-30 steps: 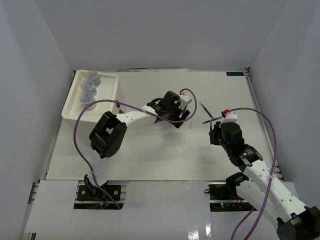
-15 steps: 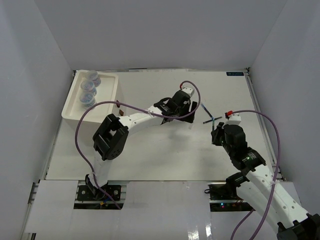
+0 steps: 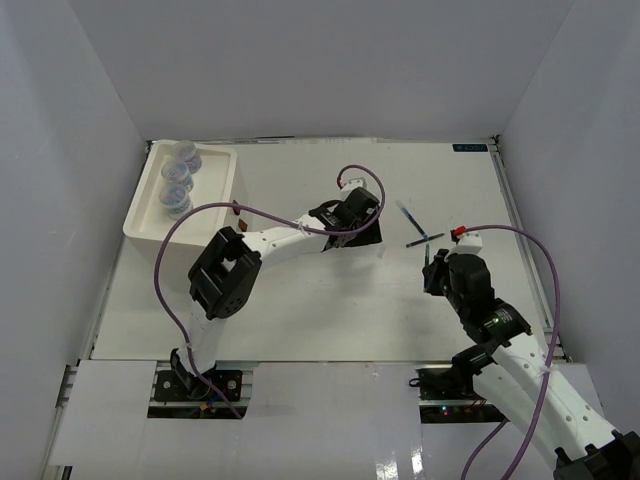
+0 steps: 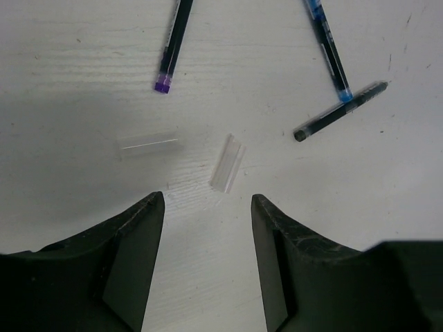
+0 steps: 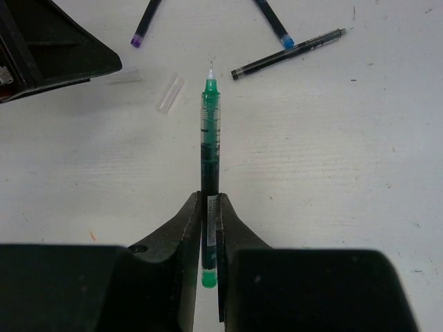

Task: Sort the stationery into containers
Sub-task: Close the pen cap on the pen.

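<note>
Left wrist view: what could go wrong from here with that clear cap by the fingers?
1. The clear cap lies slanted just ahead of the open left fingers; closing on it may flick it away rather than grip it.
2. The right fingers pinch the green pen near its tail, so its long front end could swing or slip.

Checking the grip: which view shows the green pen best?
Right wrist: the green pen shows full length, clamped in the right gripper. Top external gives only a thin sliver at that gripper; left wrist misses it.
</note>
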Available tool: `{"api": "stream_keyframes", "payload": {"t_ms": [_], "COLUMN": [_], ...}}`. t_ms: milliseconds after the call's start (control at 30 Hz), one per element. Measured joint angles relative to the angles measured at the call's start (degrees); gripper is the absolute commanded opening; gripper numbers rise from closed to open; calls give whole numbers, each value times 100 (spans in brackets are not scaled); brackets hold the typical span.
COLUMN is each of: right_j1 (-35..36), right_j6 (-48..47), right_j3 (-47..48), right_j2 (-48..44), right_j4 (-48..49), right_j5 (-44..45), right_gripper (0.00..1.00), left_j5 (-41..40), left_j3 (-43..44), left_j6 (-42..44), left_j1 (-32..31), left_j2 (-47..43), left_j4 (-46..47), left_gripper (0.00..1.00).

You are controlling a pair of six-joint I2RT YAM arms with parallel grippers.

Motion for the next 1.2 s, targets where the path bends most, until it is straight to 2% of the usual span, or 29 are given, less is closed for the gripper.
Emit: {"api": "stream_keyframes", "payload": {"t_ms": [500, 867, 1200], "right_j1": [0, 0, 0], "right_j6": [9, 9, 11], "right_j3": [-133, -149, -227], "right_j2": [-118, -199, -256], "right_j4": [7, 7, 13], "right_j5": [-28, -70, -155], "right_gripper": [8, 8, 8], "left_j5": [-341, -706, -811], "left_j3": [-136, 181, 358], "left_j6": [-1626, -2151, -2210], "left_j1": [0, 35, 354], "left_j2": [343, 682, 791], "left_j4": [-127, -385, -444], "left_gripper": [61, 61, 60]}}
